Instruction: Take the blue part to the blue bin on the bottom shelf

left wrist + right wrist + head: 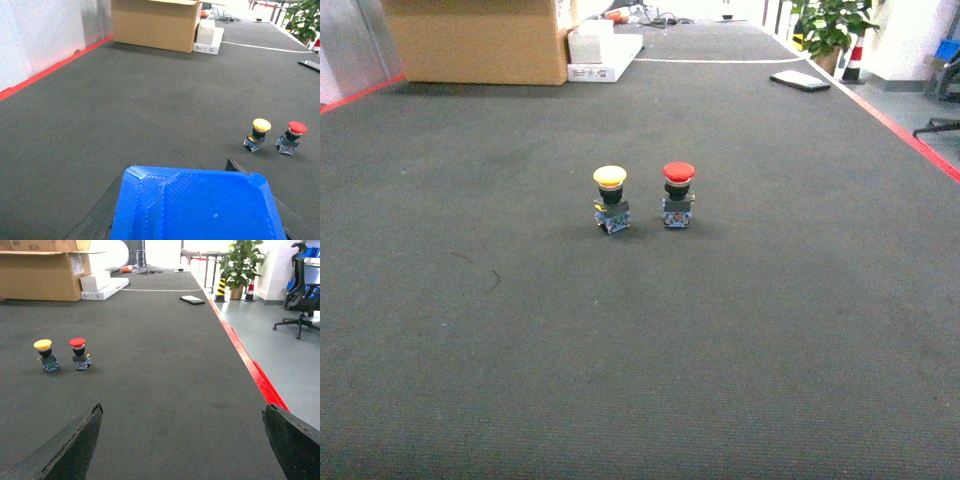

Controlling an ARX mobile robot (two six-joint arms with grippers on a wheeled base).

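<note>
The blue part (195,205) fills the bottom of the left wrist view, a bright-blue plastic piece with bevelled corners. My left gripper (181,170) is shut on it, and a dark finger shows on each side. My right gripper (183,410) is open above bare dark carpet, with nothing between its fingers. Neither gripper shows in the head view. The blue bin and the bottom shelf are out of view.
A yellow-capped push button (610,198) and a red-capped one (678,193) stand side by side mid-carpet. A cardboard box (480,40) and white boxes (605,50) sit at the far left. A black flat device (800,80) lies near the red edge line (910,135).
</note>
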